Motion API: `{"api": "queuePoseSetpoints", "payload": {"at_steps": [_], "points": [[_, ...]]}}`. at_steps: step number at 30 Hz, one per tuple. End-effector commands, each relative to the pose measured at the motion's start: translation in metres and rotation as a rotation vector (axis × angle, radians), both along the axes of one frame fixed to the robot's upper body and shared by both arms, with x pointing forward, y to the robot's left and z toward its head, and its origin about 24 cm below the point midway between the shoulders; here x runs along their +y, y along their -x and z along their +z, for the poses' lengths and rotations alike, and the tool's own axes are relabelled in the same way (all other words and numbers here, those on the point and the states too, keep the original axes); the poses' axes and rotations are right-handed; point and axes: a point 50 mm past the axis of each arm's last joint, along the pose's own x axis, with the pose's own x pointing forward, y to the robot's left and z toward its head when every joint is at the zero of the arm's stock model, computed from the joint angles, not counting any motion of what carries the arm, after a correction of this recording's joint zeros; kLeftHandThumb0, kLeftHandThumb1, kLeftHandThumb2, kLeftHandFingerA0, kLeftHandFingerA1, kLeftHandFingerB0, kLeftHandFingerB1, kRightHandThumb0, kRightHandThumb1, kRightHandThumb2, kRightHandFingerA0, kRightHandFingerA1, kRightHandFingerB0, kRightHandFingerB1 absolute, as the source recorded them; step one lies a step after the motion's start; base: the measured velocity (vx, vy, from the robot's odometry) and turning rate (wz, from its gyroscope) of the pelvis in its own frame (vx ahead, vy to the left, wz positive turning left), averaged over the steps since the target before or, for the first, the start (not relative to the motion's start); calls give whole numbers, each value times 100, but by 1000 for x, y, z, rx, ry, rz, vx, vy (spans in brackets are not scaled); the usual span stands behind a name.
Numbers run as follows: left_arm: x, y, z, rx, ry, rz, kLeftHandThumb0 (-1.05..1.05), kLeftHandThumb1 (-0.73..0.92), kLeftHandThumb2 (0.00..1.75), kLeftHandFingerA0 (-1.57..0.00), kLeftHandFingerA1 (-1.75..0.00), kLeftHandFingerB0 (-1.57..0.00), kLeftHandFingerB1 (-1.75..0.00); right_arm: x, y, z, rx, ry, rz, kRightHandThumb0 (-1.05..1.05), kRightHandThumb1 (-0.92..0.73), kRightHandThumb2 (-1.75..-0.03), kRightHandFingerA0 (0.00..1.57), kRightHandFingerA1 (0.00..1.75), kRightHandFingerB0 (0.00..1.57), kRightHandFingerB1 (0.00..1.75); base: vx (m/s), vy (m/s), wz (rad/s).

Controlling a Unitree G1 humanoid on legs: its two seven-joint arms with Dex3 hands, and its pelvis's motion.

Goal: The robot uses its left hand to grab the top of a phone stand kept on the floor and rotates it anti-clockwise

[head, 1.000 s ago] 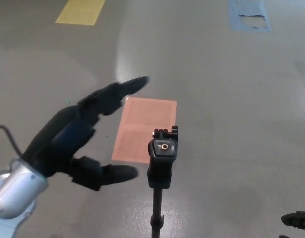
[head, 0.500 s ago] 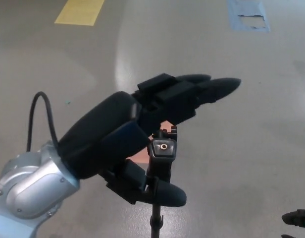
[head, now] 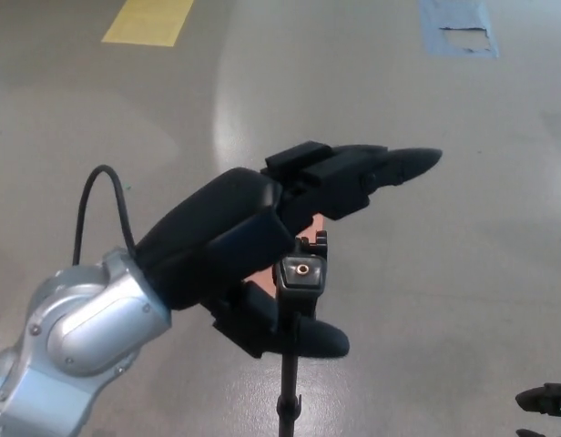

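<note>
Down at the bottom right corner, well apart from the stand, a black fingertip of the right hand (head: 546, 401) just pokes into view, and whether it is spread or closed cannot be told. Centre stage is the black phone stand with its thin upright pole and clamp head (head: 300, 276), rising from the grey polished floor (head: 444, 228). Around that head sits the black left hand (head: 253, 241) on its silver wrist: thumb (head: 308, 339) crossing the pole just below the head, two thick fingers (head: 390, 166) stretched out above and beyond it, spread wide, not closed on the stand. Behind the stand, a pinkish patch (head: 310, 226) peeks past the palm. Farther off lie a yellow rectangle (head: 148, 20) and a blue patch (head: 456, 27).
</note>
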Motion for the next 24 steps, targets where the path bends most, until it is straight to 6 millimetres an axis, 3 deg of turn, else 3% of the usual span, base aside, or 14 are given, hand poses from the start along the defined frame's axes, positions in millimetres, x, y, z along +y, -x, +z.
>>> {"api": "queuePoseSetpoints", "payload": {"at_steps": [1, 7, 15, 19, 24], "points": [[-1, -10, 1, -27, -35, 51, -30, 29, 66, -1, -19, 0, -23, -5, -3, 4, -4, 13, -13, -47, -71, -79, 36, 47, 8, 34, 0, 0, 0], [-3, -17, -4, -80, -43, 62, -14, 23, 61, -3, -21, 0, -24, -5, -5, 6, -12, 15, -3, -46, -70, -78, 36, 48, 8, 34, 0, 0, 0], [-3, -21, -12, -83, -75, 86, -25, 26, 60, -6, -14, 0, -17, -5, -6, 7, -6, 11, 6, -46, -69, -78, 34, 47, 8, 34, 0, 0, 0], [-3, -21, -16, -68, -101, 91, -34, 29, 62, 0, -8, 0, -15, -4, -7, 8, -7, 12, 8, -46, -68, -78, 34, 47, 8, 34, 0, 0, 0], [-5, -17, -21, -64, -130, 81, -29, 27, 60, 0, -6, 0, -15, -5, -8, 9, -12, 15, 9, -46, -68, -78, 36, 48, 8, 34, 0, 0, 0]]}}
